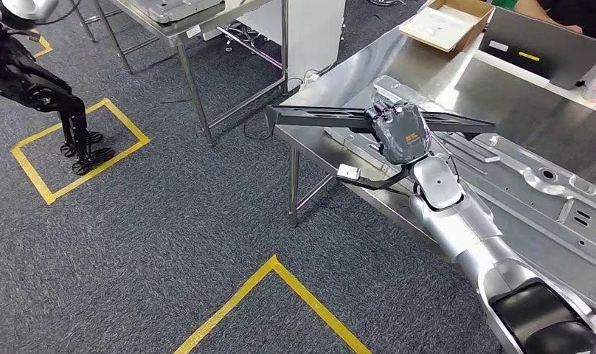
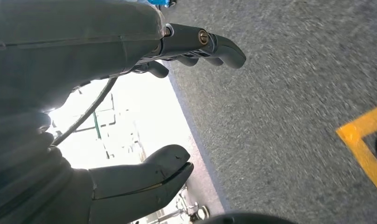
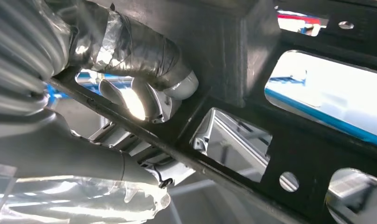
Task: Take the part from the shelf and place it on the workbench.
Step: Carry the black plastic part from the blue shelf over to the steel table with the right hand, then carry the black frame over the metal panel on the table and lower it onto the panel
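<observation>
At the upper left of the head view stands a second robot (image 1: pixel 37 81), dark-legged, its feet inside a yellow floor box (image 1: pixel 77 151) taped on the grey carpet (image 1: pixel 170 221). Right of it, along the top edge, a steel table (image 1: pixel 181 26) carries a grey tray. Low in the middle of the frame a yellow corner (image 1: pixel 273 262) of tape points up.

Right of centre, the right hand (image 1: pixel 400 131) grips the part (image 1: pixel 317 116), a long black flat frame with cut-outs, held roughly level. The part's left end juts out past the workbench corner over the carpet, while its right end reaches over the bench top. In the right wrist view the fingers (image 3: pixel 144 56) curl over one face of the black part (image 3: pixel 280 121) and the thumb lies on the other side, so the part is clamped between them.

The workbench (image 1: pixel 398 63) fills the right side of the head view, running from its corner at mid-frame to the upper right. On it lie pressed silver metal panels (image 1: pixel 546 188) beneath and right of the silver arm. At the top right sit an open cardboard box (image 1: pixel 446 22) and a grey laptop (image 1: pixel 546 48), with a person's arm just behind it.

In the left wrist view the left hand (image 2: pixel 84 121) holds nothing, its fingers (image 2: pixel 214 44) and thumb spread well apart above the carpet.
</observation>
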